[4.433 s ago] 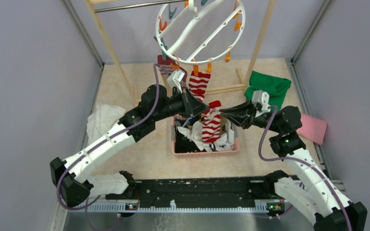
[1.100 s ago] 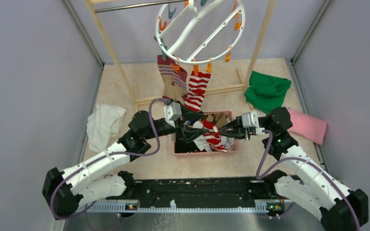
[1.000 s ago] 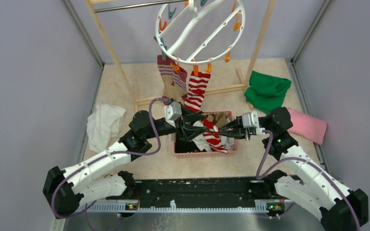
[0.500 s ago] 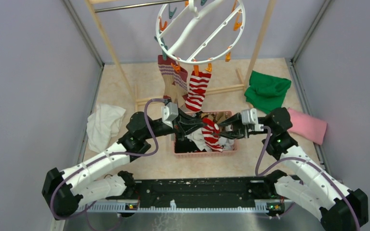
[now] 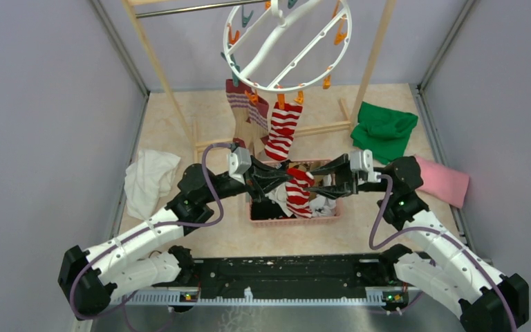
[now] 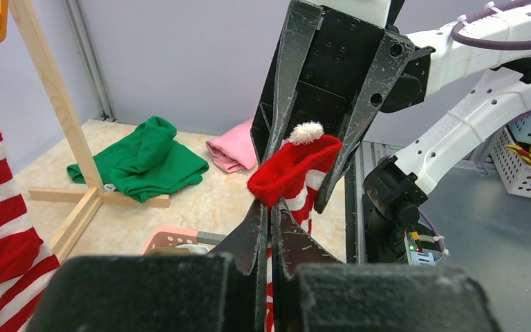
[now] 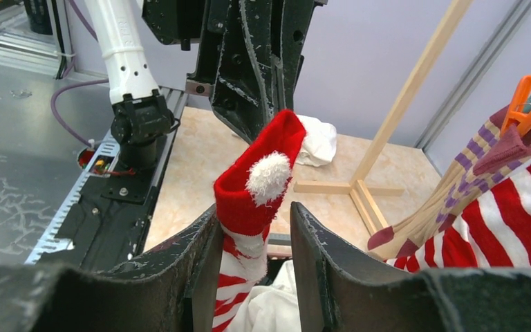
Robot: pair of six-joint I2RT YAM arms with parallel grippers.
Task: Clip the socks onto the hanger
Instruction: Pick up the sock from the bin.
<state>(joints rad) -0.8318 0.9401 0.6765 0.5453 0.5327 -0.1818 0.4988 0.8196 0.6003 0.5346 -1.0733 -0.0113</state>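
A red-and-white striped sock (image 5: 297,192) with a white pom-pom hangs over the pink basket (image 5: 294,220) between my two arms. My left gripper (image 5: 290,177) is shut on its red cuff (image 6: 292,171), its fingertips pinching the cloth from below in the left wrist view. My right gripper (image 7: 254,209) stands open, a finger on each side of the sock (image 7: 254,185). The left finger lies against it and the right finger is apart. The white round hanger (image 5: 287,45) hangs above. Another red-striped sock (image 5: 282,131) and a tan-and-maroon sock (image 5: 242,104) are clipped to it.
The basket holds white and dark laundry. A green cloth (image 5: 384,128) and a pink cloth (image 5: 442,181) lie at the right, a white cloth (image 5: 151,176) at the left. The wooden rack frame (image 5: 157,62) stands behind the basket, its foot bar (image 5: 318,129) on the floor.
My left gripper has closed on the sock's red cuff. My right gripper has opened off it. Both have shifted slightly, and the sock now hangs straighter.
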